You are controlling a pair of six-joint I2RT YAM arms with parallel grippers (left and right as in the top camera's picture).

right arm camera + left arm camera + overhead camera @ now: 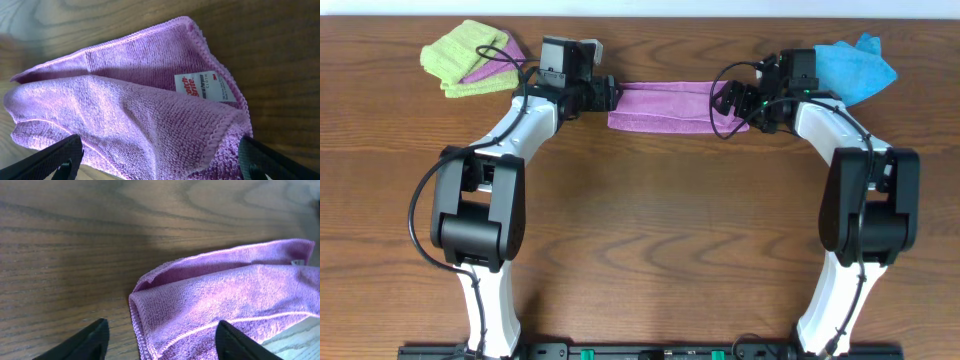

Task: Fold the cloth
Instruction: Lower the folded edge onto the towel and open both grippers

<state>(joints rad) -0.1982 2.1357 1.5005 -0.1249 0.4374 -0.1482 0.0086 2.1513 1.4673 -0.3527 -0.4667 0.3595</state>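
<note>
Cloth (665,106): lies doubled as a strip at upper centre of overhead frame, with left gripper (608,96) and right gripper (727,103) at opposite short ends, fingers spread and empty, apparently straddling corners for next fold.

Cloth (665,107) lies on table (640,230) — perhaps doubled.

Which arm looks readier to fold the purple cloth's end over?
Probably right: the right gripper, open, straddles the cloth at its tagged end; the left gripper only frames a corner.
</note>
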